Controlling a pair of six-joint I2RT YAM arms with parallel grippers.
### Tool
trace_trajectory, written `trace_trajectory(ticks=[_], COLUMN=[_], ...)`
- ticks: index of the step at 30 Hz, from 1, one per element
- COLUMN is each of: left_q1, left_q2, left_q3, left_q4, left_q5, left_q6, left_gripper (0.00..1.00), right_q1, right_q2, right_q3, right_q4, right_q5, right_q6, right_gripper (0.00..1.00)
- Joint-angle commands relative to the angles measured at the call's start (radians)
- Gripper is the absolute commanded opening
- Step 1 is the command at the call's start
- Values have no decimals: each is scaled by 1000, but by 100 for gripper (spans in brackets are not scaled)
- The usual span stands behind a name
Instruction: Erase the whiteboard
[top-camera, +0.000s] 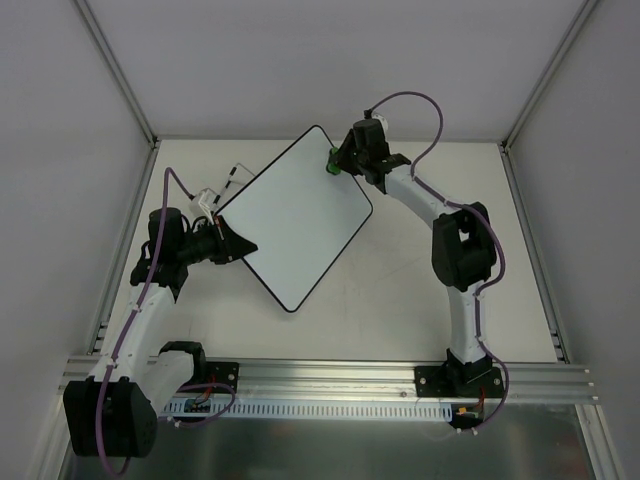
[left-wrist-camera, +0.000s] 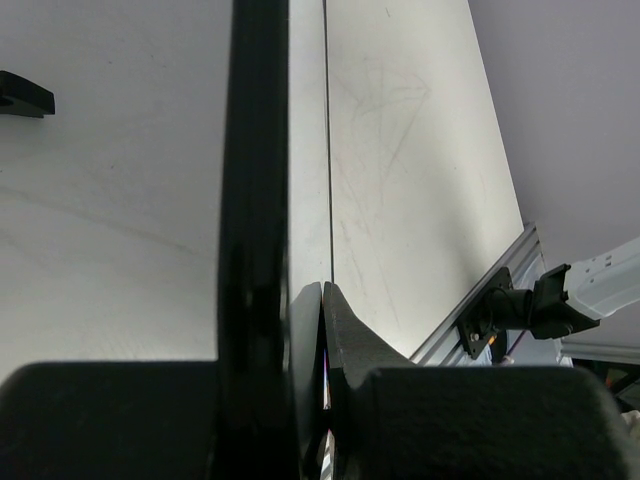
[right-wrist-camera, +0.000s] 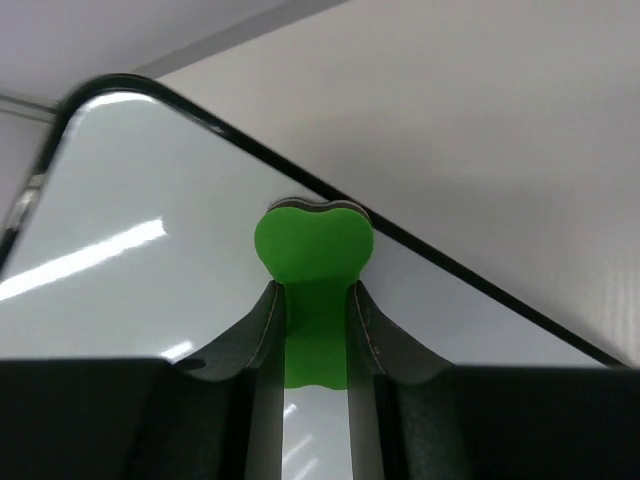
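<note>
The whiteboard (top-camera: 295, 225) lies turned like a diamond at the table's middle, its face blank white with no writing visible. My left gripper (top-camera: 238, 245) is shut on its left edge; the left wrist view shows the black rim (left-wrist-camera: 255, 150) edge-on running into my closed left gripper (left-wrist-camera: 323, 300). My right gripper (top-camera: 335, 163) is shut on the small green eraser (top-camera: 331, 165) at the board's upper right edge. In the right wrist view the eraser (right-wrist-camera: 315, 245) sits between my right gripper (right-wrist-camera: 316, 300), pressed on the whiteboard (right-wrist-camera: 150, 230) just inside its black rim.
A thin black and white object lies just beyond the board's left corner. The aluminium rail (top-camera: 330, 375) runs along the near edge. Grey enclosure walls stand on the left, right and back. The right arm's base (left-wrist-camera: 500, 310) shows in the left wrist view.
</note>
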Motion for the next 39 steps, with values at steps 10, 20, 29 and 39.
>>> trace_trajectory(ticks=[10,20,29,39], left_q1=[-23,-23,-23,-23], left_q2=[-33,-29,-31,-25], left_q3=[26,31,51,95], left_q4=[13,9,9,11], left_q5=[127,110,66,-9], left_q6=[112,118,106,117], left_gripper=[0,0,0,0], right_q1=[76,-7,-118,-276], right_q2=[90,-12,-211,-312], right_q3=[178,-108,-331,-537], right_q4=[12,43,41,-134], right_q5=[-13,64,125,227], right_q6=[-13,6,-46,-71], right_gripper=[0,0,0,7])
